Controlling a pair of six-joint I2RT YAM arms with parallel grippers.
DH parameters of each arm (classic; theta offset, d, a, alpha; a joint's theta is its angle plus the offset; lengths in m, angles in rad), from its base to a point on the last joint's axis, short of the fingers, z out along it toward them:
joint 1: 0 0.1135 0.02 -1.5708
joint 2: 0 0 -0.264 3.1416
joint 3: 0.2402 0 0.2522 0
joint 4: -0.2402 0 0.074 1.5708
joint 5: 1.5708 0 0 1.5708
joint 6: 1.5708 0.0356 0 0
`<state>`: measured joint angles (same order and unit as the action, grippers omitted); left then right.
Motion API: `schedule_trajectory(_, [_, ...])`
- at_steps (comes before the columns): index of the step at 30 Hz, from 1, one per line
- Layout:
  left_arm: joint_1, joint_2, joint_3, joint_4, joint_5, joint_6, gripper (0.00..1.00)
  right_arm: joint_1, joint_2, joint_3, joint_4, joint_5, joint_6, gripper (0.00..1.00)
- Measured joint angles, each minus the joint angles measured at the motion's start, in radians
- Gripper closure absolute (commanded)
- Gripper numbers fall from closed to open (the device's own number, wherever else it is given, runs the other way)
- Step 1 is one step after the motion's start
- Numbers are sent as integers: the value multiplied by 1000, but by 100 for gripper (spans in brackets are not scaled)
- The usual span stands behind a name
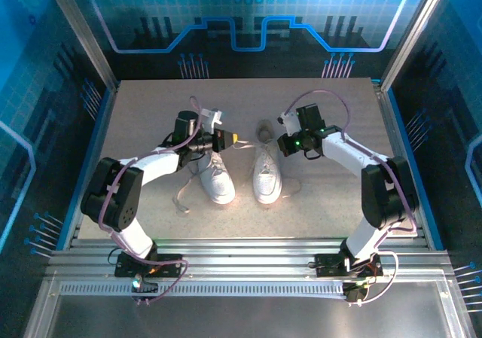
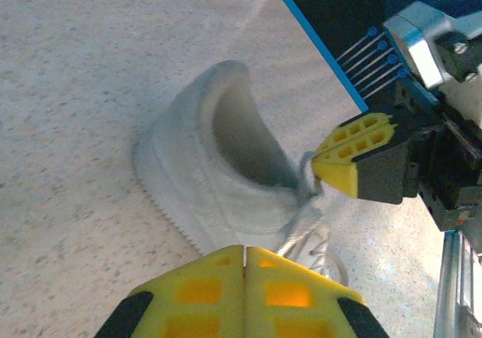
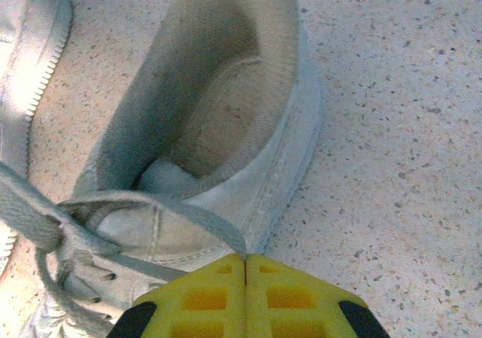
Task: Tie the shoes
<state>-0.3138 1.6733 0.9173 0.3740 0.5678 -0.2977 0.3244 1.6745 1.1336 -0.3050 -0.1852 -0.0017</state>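
At the middle of the surface [image 1: 151, 112], the shoes are set side by side, toes turned toward the arm bases and openings toward the far edge. The left shoe [image 1: 219, 181] and the right shoe [image 1: 267, 178] lie close together but apart. A trailing strand [image 1: 181, 195] is seen running off the left shoe onto the surface.

Both arms are bent in over the heel ends. The right claw [image 3: 245, 274] is clenched on a lace [image 3: 173, 206] of the right shoe. In the wrist view the flat white band is seen coming out of the seam between the yellow pads [image 3: 203, 296], passing across the tongue and into a crossing of laces at the eyelets. The left claw [image 2: 245, 278] is clenched too, its pads pressed flat together, near the same shoe's opening. A lace is pinched there: it runs taut from the claw's tip to the right shoe.

The step in hand is judged to be early knot-making on the right shoe, since a lace is held in each claw and no bow is seen on either shoe. For the next move, the second lace end would need to be kept in the left claw. The two ends would then be crossed and pulled apart evenly, gently enough that the shoe is not dragged across the surface.
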Motion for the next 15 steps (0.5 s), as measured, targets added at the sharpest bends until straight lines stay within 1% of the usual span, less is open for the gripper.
schedule_trajectory(2, [-34, 0, 48, -31, -5, 21, 100, 9, 9, 39, -22, -4, -17, 99])
schedule_trajectory(3, [-51, 0, 73, -42, -6, 35, 100, 11, 14, 58, -25, -6, -21, 96])
schedule_trajectory(4, [-67, 0, 103, -55, -7, 46, 100, 14, 16, 74, -26, -5, -24, 92])
schedule_trajectory(7, [-101, 1, 183, -84, -10, 73, 100, 16, 19, 112, -27, -5, -26, 76])
schedule_trajectory(11, [-110, 11, 252, -103, -11, 95, 100, 16, 21, 135, -31, -9, -22, 57])
schedule_trajectory(15, [-110, 26, 266, -121, -11, 98, 100, 5, 20, 134, -39, -51, -2, 47])
